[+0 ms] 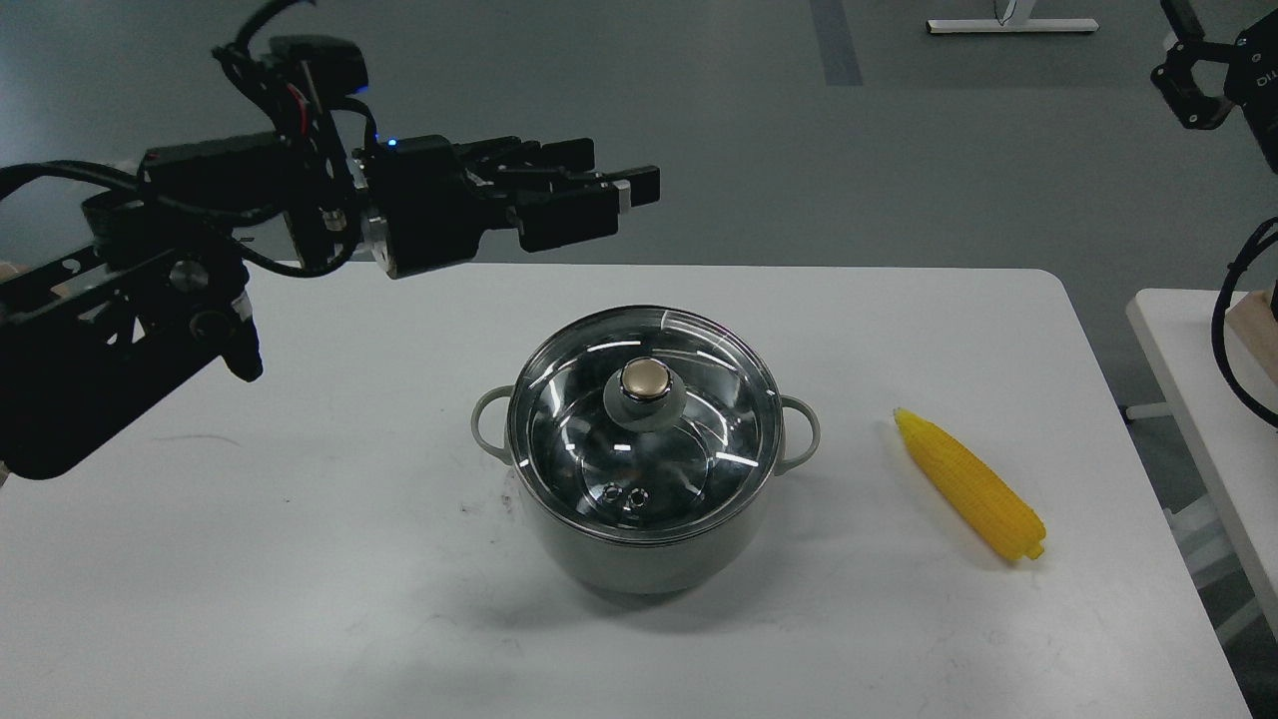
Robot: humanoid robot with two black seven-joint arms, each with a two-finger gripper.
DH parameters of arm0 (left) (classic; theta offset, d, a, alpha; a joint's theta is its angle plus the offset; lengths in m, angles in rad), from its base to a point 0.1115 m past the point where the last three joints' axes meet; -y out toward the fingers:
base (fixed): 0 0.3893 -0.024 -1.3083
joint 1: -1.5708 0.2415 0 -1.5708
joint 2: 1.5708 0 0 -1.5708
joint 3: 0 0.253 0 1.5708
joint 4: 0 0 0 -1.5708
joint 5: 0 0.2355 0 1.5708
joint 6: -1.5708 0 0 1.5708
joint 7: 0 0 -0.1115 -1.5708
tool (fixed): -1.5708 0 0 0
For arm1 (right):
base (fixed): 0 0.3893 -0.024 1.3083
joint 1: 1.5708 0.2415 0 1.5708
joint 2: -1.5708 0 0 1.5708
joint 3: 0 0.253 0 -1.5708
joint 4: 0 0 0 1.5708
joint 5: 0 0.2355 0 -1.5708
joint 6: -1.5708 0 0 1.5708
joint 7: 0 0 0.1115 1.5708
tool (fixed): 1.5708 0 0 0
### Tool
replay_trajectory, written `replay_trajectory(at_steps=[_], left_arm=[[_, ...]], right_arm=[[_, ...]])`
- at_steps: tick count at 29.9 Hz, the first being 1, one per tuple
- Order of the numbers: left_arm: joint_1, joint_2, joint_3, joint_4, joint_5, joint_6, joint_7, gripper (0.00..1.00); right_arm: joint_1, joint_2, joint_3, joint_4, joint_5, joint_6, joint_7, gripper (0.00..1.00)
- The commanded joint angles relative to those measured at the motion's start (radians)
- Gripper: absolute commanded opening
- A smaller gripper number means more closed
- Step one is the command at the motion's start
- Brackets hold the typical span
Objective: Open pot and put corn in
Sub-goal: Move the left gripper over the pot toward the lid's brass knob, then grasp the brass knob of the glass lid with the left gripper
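Observation:
The pale grey-green pot (pixel 649 559) stands at the middle of the white table (pixel 300 519) with its glass lid (pixel 699 399) on; the lid's gold knob (pixel 647 379) is at the centre. The yellow corn (pixel 968 484) lies on the table right of the pot, apart from it. My left gripper (pixel 624 178) reaches in from the left, high above the pot's far rim, pointing right; its fingers look spread and hold nothing. My right gripper (pixel 1185 60) is at the top right corner, far from the table, dark and partly cut off.
A second white table (pixel 1188 399) stands to the right across a gap, with black cables (pixel 1233 330) hanging over it. Grey floor lies beyond the table's far edge.

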Motion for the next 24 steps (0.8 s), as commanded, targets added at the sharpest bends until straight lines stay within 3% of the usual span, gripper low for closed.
replay_trajectory(at_steps=[1,6,11,15,24], left_arm=[[0.006,-0.064,0.087,-0.003,0.23,0.011,-0.034,0.85],[0.008,-0.098,0.187,-0.012,0.341,0.077,-0.048,0.81],[0.013,-0.097,0.231,-0.032,0.381,0.09,-0.05,0.77],[0.031,-0.097,0.253,-0.025,0.412,0.105,-0.051,0.68],[0.075,-0.083,0.238,0.003,0.412,0.123,-0.05,0.68]], right_arm=[[-0.006,-0.01,0.002,-0.002,0.0,0.0,0.0,1.0],[-0.006,-0.016,0.002,-0.002,0.0,0.0,0.0,1.0],[-0.006,-0.024,0.002,-0.002,0.0,0.0,0.0,1.0],[-0.006,-0.024,0.002,0.0,0.0,0.0,0.0,1.0],[-0.005,-0.022,0.006,0.008,0.0,0.0,0.0,1.0]])
